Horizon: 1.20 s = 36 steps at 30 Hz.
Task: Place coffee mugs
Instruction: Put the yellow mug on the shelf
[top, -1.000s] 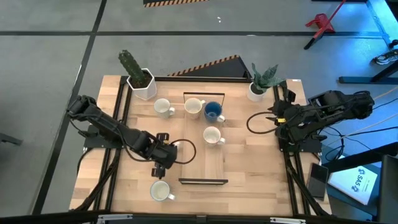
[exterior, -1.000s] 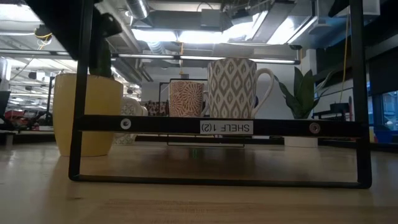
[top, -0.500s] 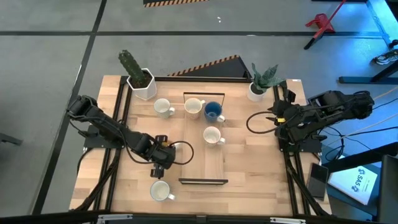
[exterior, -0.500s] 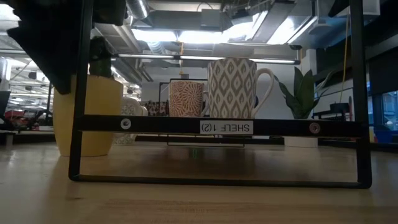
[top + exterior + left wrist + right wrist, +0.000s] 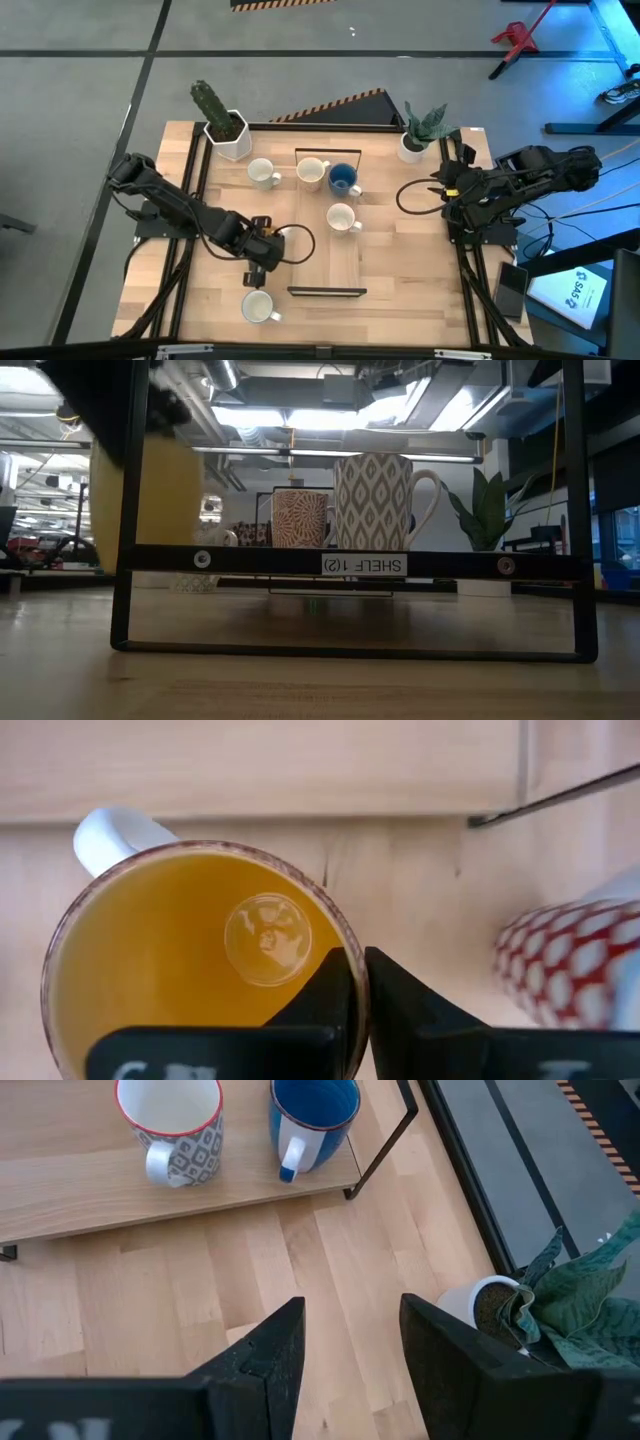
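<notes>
At about seven o'clock on the pale wooden tabletop [image 5: 400, 270], the left gripper [image 5: 357, 982] has its jaws pinched on the rim of the orange-lined ceramic mug with a white handle [image 5: 190, 950], likely for lifting onto the black wire shelf [image 5: 350, 565]. The wrist view shows that rim grip. At three o'clock, the right gripper [image 5: 350, 1342] waits, jaws parted and empty.
</notes>
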Available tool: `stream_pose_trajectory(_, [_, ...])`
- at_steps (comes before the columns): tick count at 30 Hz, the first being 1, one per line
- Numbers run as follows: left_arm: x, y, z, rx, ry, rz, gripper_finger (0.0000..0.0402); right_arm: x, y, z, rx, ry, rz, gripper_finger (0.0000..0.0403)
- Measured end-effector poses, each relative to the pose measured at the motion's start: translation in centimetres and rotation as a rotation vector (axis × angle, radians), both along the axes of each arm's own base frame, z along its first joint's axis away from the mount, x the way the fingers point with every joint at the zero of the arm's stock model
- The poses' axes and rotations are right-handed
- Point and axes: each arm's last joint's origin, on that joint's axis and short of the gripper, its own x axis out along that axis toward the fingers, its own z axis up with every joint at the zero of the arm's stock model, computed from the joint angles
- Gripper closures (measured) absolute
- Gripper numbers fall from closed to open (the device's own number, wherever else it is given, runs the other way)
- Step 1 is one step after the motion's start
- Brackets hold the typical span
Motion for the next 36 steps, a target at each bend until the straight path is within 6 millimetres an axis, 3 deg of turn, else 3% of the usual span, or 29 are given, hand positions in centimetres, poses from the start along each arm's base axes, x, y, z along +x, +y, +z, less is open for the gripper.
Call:
stream_pose_trajectory(11, [1.6, -0.3, 7.9, -0.023, -0.193, -0.12, 0.039, 0.0, 0.0, 0.0, 0.0, 0.0, -0.001, 0.0253])
stream_pose_trajectory(14, [2.5, 0.2, 9.0, 0.012, -0.26, -0.149, 0.039, 0.0, 0.0, 0.0, -0.001, 0.0, 0.0, 0.0253])
stream_pose_trajectory(20, [5.7, 1.1, 8.5, 0.013, -0.264, -0.227, 0.039, 0.0, 0.0, 0.0, -0.001, 0.0, 0.0, 0.0253])
stream_pose_trajectory(27, [9.1, -0.1, 9.4, 0.008, -0.326, -0.371, 0.039, 0.0, 0.0, 0.0, 0.003, 0.001, 0.002, 0.0253])
stream_pose_trajectory(36, [12.8, -1.0, 6.5, -0.004, -0.292, -0.489, 0.039, 0.0, 0.0, 0.0, 0.006, 0.004, 0.009, 0.0253])
